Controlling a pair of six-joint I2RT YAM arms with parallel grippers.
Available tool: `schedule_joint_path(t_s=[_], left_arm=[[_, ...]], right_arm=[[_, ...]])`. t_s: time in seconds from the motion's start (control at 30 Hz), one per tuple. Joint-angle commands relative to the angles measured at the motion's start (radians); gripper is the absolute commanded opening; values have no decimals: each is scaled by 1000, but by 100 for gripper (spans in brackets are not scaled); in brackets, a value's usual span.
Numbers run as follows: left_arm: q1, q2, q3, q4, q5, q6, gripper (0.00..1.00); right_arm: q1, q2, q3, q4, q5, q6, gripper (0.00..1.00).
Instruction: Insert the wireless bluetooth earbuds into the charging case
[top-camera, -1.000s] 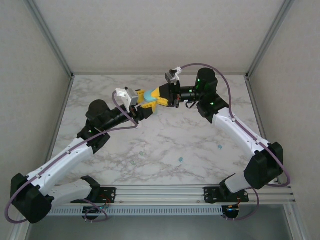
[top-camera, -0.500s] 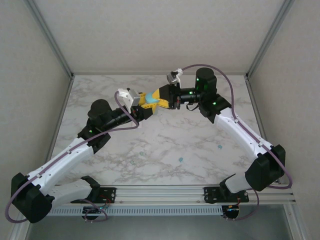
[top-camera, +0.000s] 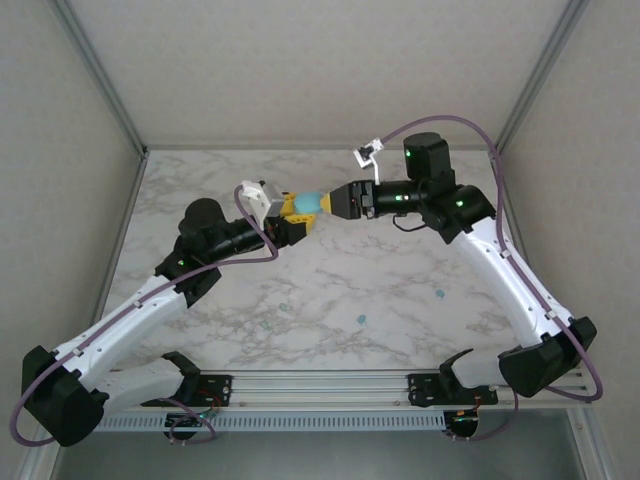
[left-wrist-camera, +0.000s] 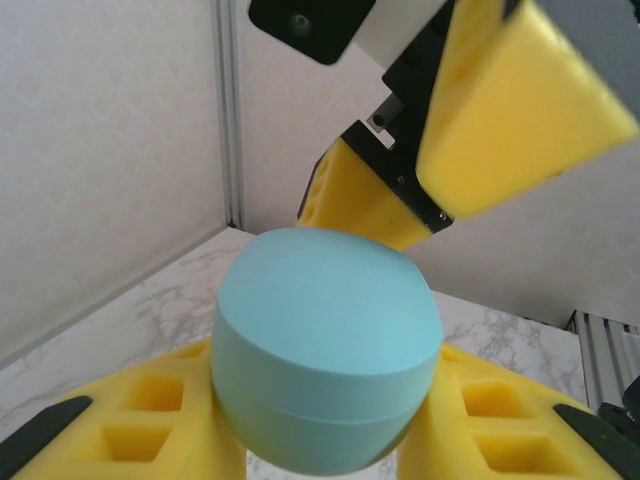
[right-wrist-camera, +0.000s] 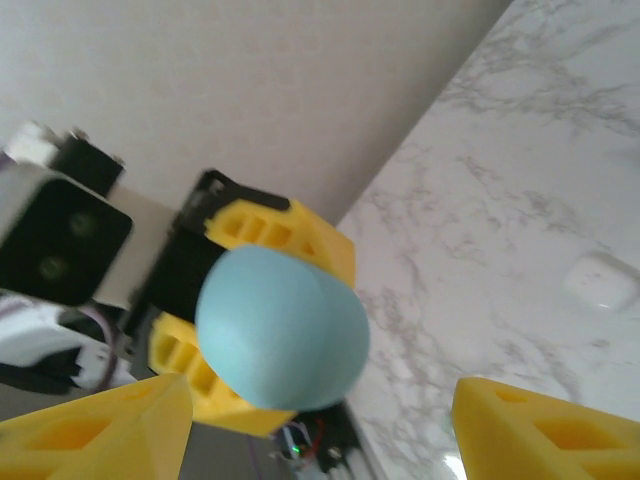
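Note:
A closed, pebble-shaped teal charging case (top-camera: 308, 203) hangs above the back of the marble table. My left gripper (top-camera: 291, 208) is shut on it; in the left wrist view the case (left-wrist-camera: 325, 360) sits squeezed between the two yellow fingers (left-wrist-camera: 150, 410). My right gripper (top-camera: 330, 203) stands just right of the case, open. In the right wrist view its wide-apart fingers (right-wrist-camera: 100, 435) flank the case (right-wrist-camera: 280, 325) without touching it. Tiny teal earbuds (top-camera: 362, 319) lie scattered on the near half of the table, among them one (top-camera: 439, 294) at the right and one (top-camera: 283, 307) at the left.
A white case (right-wrist-camera: 600, 280) lies on the marble at the right of the right wrist view. Grey walls with aluminium posts (top-camera: 105, 85) close the table in at the back and both sides. The arm bases sit on a rail (top-camera: 320, 385) at the near edge.
The right gripper has opened, let go of the teal case and drawn back to the right. The left gripper has tightened on the case and keeps it.

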Motion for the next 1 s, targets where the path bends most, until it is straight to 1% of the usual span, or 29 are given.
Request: schedule_joint_path(t_s=[0.0,0.13,0.37,0.57,0.63,0.97], left_arm=[[-7,-17,-5,24,33,-21,23],[-7,-14,-2,18,35,-21,23],[-7,-4,3,24,45,-33,23],[-7,-2,10,11,67,-22,23],[-7,-2,12,9,75,-20,23],[-7,-4,9,-17,80,-5,23]], right_arm=[[1,9,25,-109,0,-170,71],[5,19,39,-113,-8,-164,72],[8,39,40,-108,37,-144,72],[8,40,39,-50,70,-90,73],[7,41,45,-43,102,-80,73],[4,48,63,-12,125,-38,73]])
